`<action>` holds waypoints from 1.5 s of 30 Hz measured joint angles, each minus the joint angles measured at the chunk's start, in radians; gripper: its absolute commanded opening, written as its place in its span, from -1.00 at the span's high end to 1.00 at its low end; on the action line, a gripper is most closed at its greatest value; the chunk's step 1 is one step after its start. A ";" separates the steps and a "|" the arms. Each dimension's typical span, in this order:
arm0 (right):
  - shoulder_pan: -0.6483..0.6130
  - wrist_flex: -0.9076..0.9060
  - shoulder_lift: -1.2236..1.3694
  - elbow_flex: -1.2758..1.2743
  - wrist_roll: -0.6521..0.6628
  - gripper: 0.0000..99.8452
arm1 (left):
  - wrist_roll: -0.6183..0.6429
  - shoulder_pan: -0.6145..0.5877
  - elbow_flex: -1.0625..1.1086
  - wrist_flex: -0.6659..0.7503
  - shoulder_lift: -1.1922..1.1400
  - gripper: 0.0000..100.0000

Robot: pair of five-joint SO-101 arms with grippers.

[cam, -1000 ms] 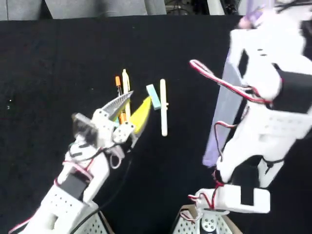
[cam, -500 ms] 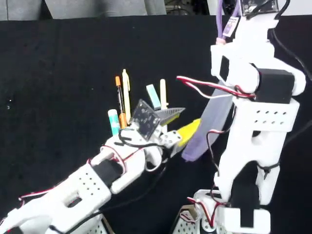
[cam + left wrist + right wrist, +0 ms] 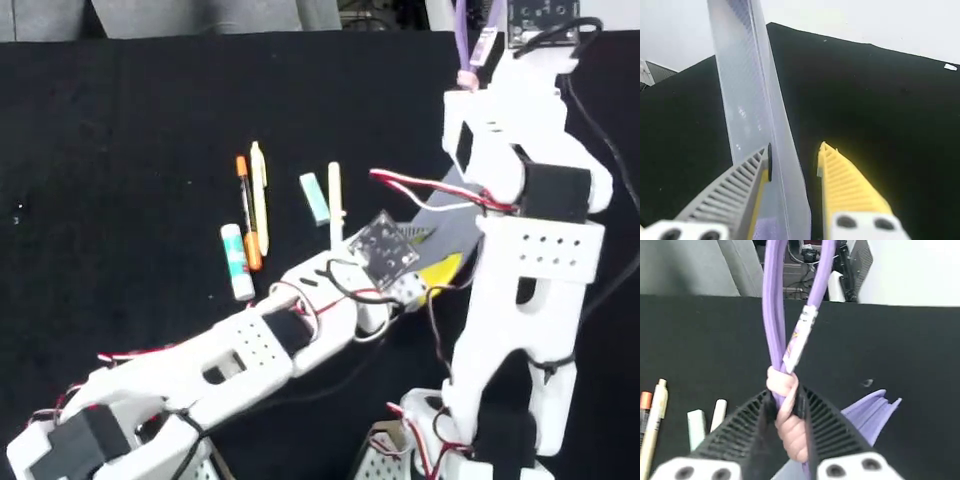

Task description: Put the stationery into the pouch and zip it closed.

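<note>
The translucent lavender pouch [image 3: 452, 215] hangs above the table from its purple strap [image 3: 774, 305]. My right gripper [image 3: 784, 396] is shut on that strap just at its pink bead, high at the table's right [image 3: 467, 62]. My left gripper [image 3: 432, 268] reaches across to the pouch's lower part. It is open, and the pouch's wall [image 3: 747, 100] stands between its grey finger [image 3: 735, 192] and yellow finger [image 3: 847, 187]. On the black table lie an orange pen [image 3: 245, 210], a cream pen [image 3: 259, 192], a glue stick [image 3: 236, 262], a teal eraser [image 3: 315, 198] and a pale marker [image 3: 335, 200].
The right arm's white body [image 3: 530, 260] stands tall at the table's right, with red and white cables beside the pouch. The left arm [image 3: 230, 350] stretches low from the front left, just in front of the stationery. Room clutter [image 3: 810, 270] lies beyond the table's far edge.
My left arm has swung right, from over the stationery to the hanging pouch. The right arm has come down and steadied, holding the pouch by its strap.
</note>
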State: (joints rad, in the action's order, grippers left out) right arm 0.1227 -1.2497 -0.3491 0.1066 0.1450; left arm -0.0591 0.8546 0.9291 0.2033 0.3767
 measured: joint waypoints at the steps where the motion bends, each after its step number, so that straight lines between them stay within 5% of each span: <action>1: 0.002 0.000 0.000 -0.003 0.011 0.98 | -0.008 0.000 -0.011 0.000 -0.015 0.67; 9: -0.044 -0.048 -0.017 0.017 0.035 0.98 | -0.092 -0.112 -0.081 0.094 -0.213 0.68; 28: -0.170 -0.149 -0.025 0.115 0.124 0.98 | -0.106 -0.066 -0.532 0.114 -0.804 0.68; 45: -0.272 -0.023 -0.025 0.034 0.127 0.98 | -0.106 -0.147 -0.684 0.114 -0.901 0.77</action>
State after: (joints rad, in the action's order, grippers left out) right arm -0.1488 -1.2727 -0.3736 0.1404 0.2723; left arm -0.1649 0.7073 0.2447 0.3168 -0.5240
